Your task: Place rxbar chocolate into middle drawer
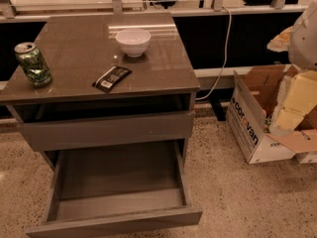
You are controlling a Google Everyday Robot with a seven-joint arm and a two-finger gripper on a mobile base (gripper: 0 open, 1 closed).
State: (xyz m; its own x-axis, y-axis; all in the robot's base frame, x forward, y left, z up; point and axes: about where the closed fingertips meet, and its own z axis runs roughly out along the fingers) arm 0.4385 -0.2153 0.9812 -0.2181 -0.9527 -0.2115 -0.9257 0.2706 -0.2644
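My gripper (304, 36) shows only as a pale shape at the right edge, above the cardboard box (247, 128). I cannot tell how it is set, and it holds nothing that I can see.

Nearest, and well down to the left of my gripper, the middle drawer (119, 175) is pulled far out, with nothing in it. Just above it the upper drawer (106, 130) looks slightly pulled out, and its front overhangs the back of the lower one. If I let go too far back, I judge the bar would land on or in the wrong drawer.

Further on, well to my gripper's left, the chocolate bar (112, 78) lies flat and askew on the table top (74, 48), close to the front edge. It is thin and the top is glossy. A poor pinch could skid it away, or push it over the edge into that upper gap.

The green can (32, 64) stands well to the left of the bar, at the left edge. The white bowl (133, 41) sits behind the bar, and a careless reach across could clip it.
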